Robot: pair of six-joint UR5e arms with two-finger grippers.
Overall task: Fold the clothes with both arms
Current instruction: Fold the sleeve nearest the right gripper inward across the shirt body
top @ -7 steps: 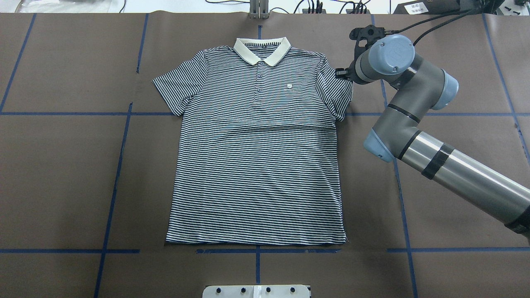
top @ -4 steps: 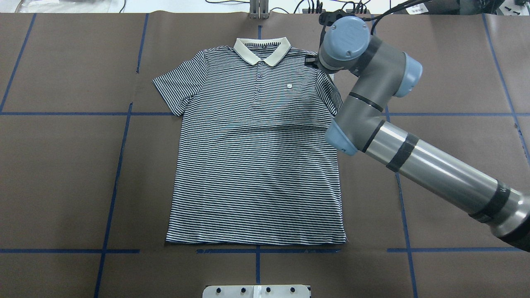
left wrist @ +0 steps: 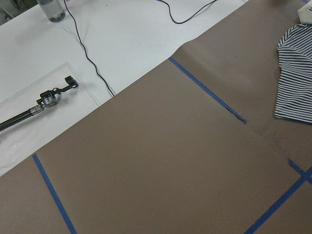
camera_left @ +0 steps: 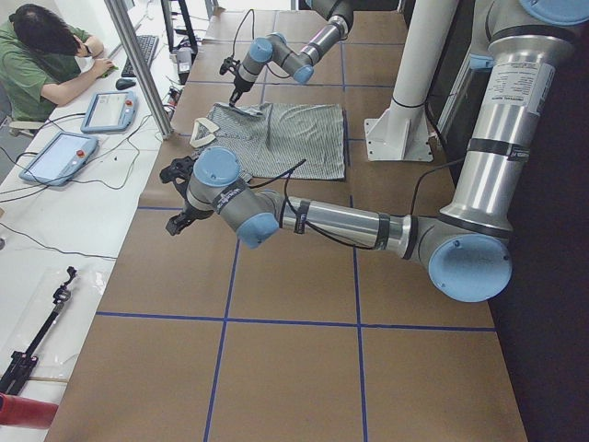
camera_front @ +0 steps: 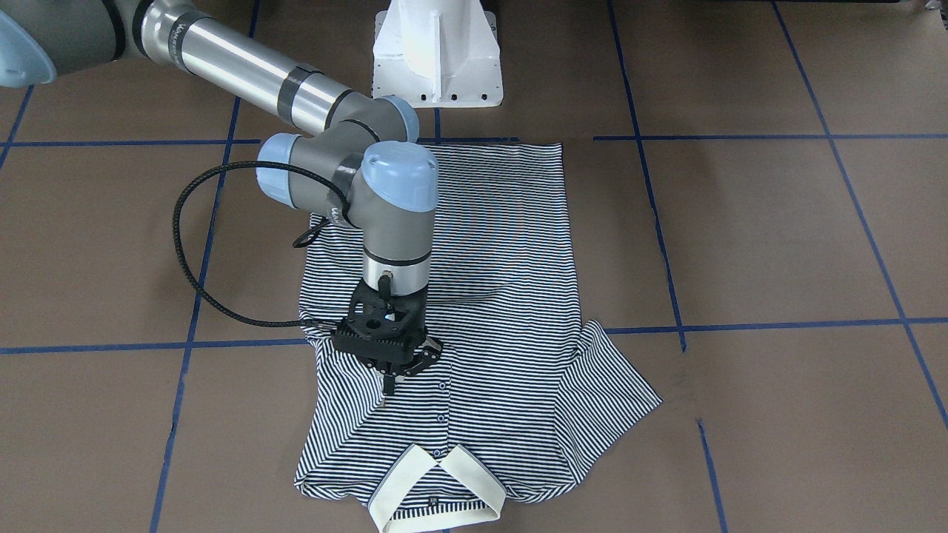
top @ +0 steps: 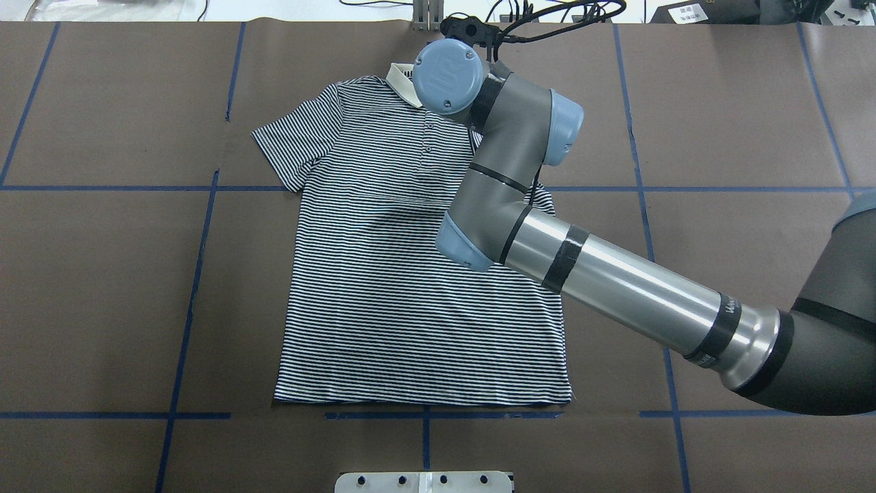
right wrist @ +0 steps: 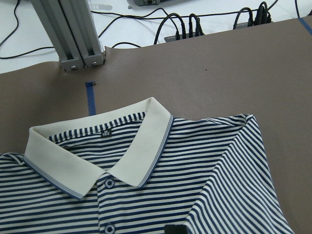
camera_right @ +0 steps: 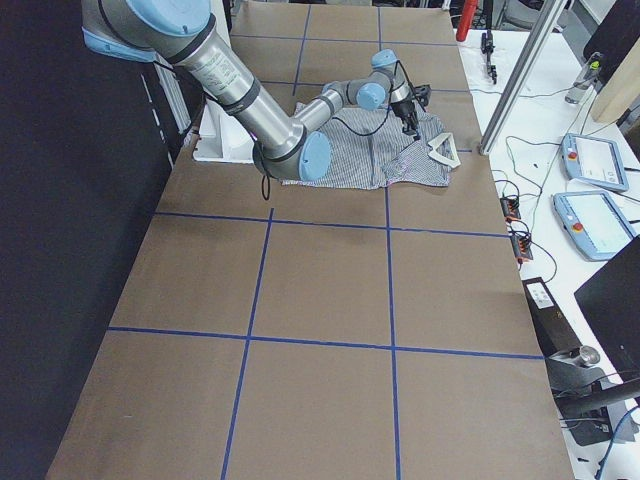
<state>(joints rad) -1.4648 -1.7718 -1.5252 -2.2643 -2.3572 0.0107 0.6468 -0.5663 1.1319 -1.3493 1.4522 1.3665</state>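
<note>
Right gripper pinching the polo's sleeve over the chest

From my side, the black left gripper point(camera_left: 177, 219) hangs over the bare brown paper table cover point(top: 102, 274), well apart from the cloth, and I cannot tell if its fingers are apart or together. The navy-and-white striped short-sleeved polo shirt point(top: 383, 274) lies in the middle of the table, with the plain cream collar point(right wrist: 97, 156) toward 12 o'clock, the hem toward 6 and the left sleeve point(top: 287, 147) spread flat toward 10 o'clock. The right sleeve point(right wrist: 243, 195) is drawn in over the chest. The black two-finger right gripper point(camera_front: 386, 385) stands upright there, just beside the buttoned placket point(camera_front: 442, 385), with its fingers pressed together on the sleeve cloth.
</note>
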